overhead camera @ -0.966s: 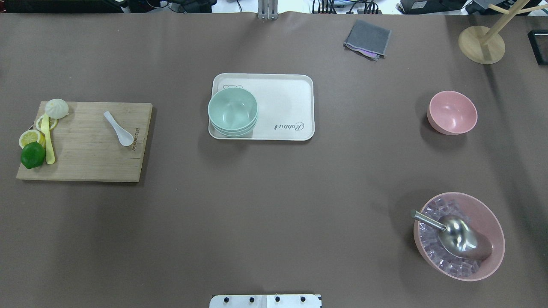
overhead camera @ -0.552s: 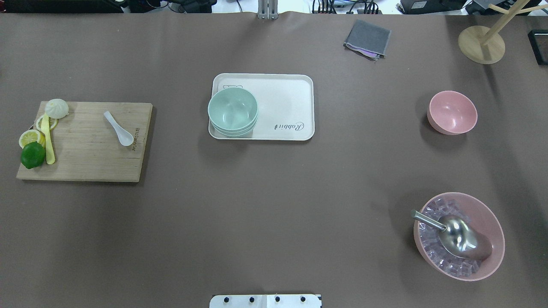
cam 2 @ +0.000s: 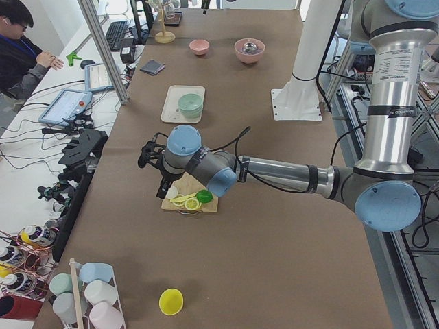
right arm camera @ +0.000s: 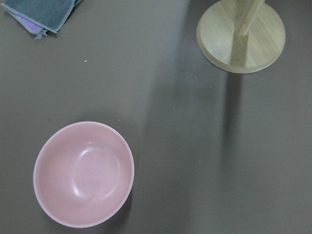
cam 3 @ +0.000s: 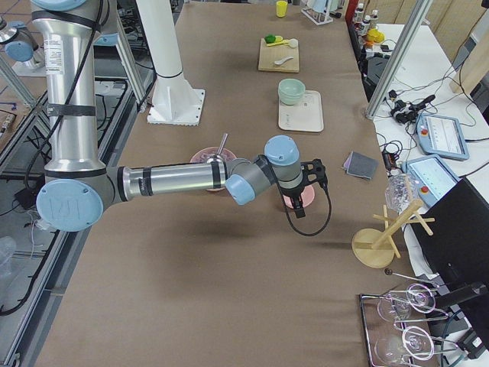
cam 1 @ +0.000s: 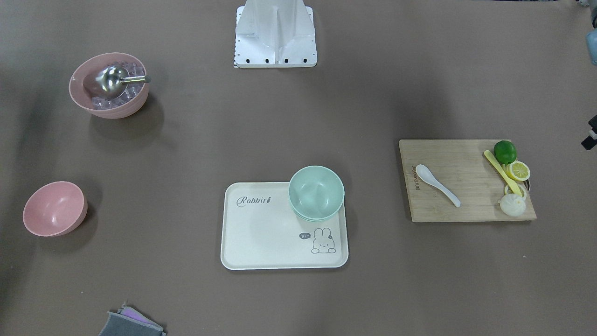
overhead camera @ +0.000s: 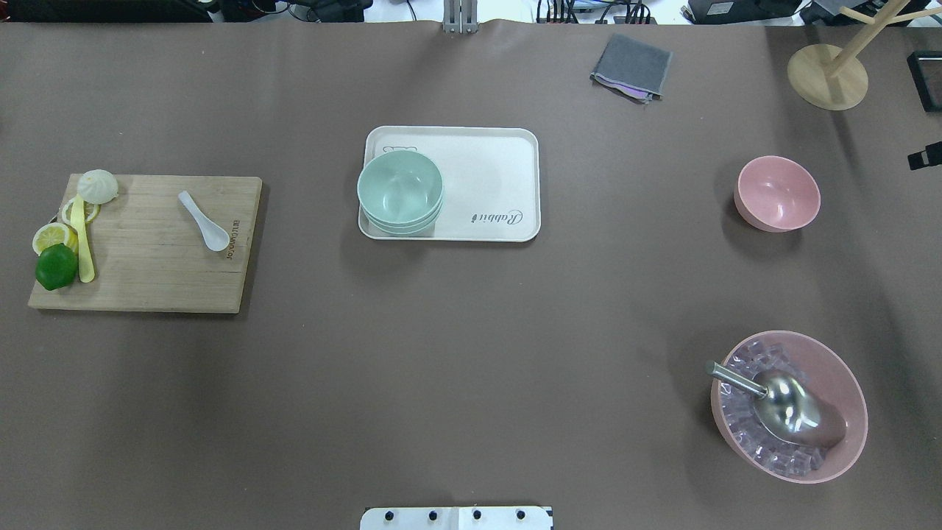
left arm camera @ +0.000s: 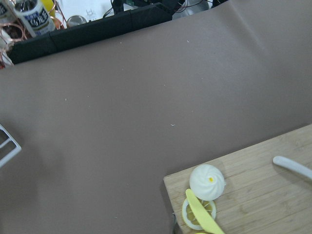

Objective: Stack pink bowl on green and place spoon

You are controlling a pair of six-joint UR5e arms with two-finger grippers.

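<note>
The small pink bowl [overhead camera: 778,193] stands empty on the table at the right; it fills the lower left of the right wrist view [right arm camera: 84,174]. Green bowls [overhead camera: 399,191] sit stacked on the left end of a white tray [overhead camera: 493,177]. A white spoon [overhead camera: 205,221] lies on a wooden cutting board [overhead camera: 147,280] at the left. Only a dark tip of my right gripper [overhead camera: 926,156] shows at the right edge, right of the pink bowl. My left gripper [cam 1: 590,135] shows at the edge of the front view, beyond the board. I cannot tell whether either is open or shut.
A large pink bowl of ice cubes [overhead camera: 789,406] with a metal scoop stands front right. A grey cloth [overhead camera: 632,66] and a wooden stand [overhead camera: 827,76] are at the back right. A lime [overhead camera: 56,266], lemon slices, a yellow knife and a bun lie on the board's left end.
A dark part of my right gripper has come into the overhead view at the right edge. The bowls, tray, spoon and board have not moved.
</note>
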